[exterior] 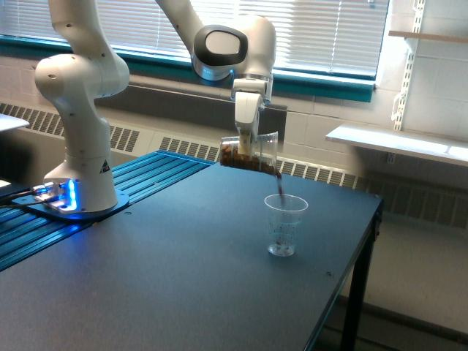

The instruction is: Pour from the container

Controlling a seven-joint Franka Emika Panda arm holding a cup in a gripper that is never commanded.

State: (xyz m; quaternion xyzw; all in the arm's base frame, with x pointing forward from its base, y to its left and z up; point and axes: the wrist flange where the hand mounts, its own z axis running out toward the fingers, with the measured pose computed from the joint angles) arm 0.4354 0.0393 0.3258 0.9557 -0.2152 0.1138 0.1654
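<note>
Tool (247, 143) clamps tilted container (251, 153); brown stream falls into small cup (284, 224)

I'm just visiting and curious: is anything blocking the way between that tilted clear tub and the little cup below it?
Nothing visible does. The clear plastic tub in the gripper pours a brown stream straight into the small clear cup.

A small clear cup with graduation marks (285, 224) stands upright on a dark tabletop (183, 278). Behind it, white blinds (322, 33) cover the window above a teal sill (322, 84); a white wall shelf (398, 142) hangs at the exterior view's right.
</note>
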